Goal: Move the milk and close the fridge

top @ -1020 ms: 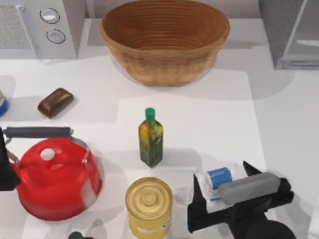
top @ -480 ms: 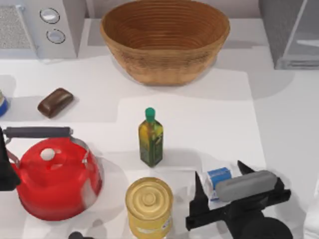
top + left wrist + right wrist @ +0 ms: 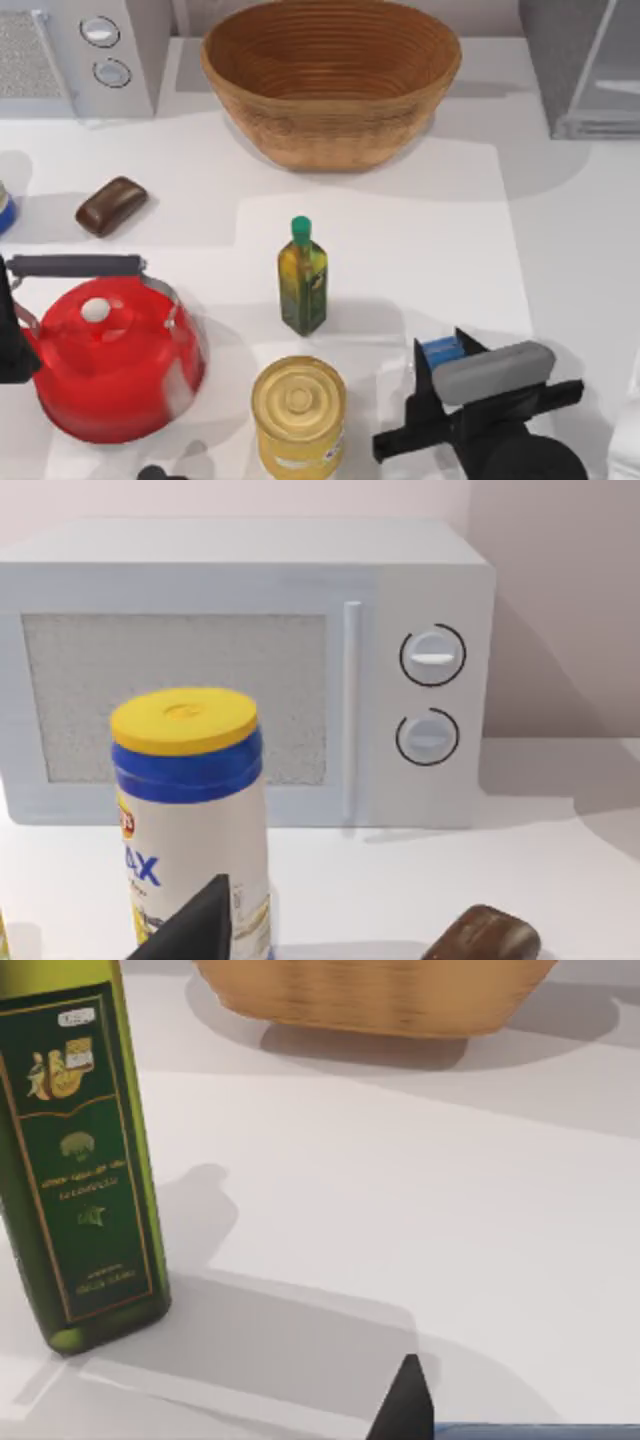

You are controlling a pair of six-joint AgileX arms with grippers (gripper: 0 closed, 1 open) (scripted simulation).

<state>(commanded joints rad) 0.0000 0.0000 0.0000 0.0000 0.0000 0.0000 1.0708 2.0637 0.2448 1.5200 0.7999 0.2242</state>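
So the right gripper [image 3: 440,365] is down at the near right of the table, straddling the milk [image 3: 441,350], fingers closed in on either side of it and pinching it. Only the carton's blue top peeks out from under the wrist. My read: this is the grab step, first half of the job. Next it needs to lift the carton straight up, then carry it toward the fridge [image 3: 585,65] at the far right corner, whose door still looks open. I can't make out which way the carton's long axis runs, too much is covered. The oil bottle [image 3: 302,277] and can [image 3: 298,413] sit close to its left, so watch the swing. Left arm's parked by the kettle [image 3: 105,360].
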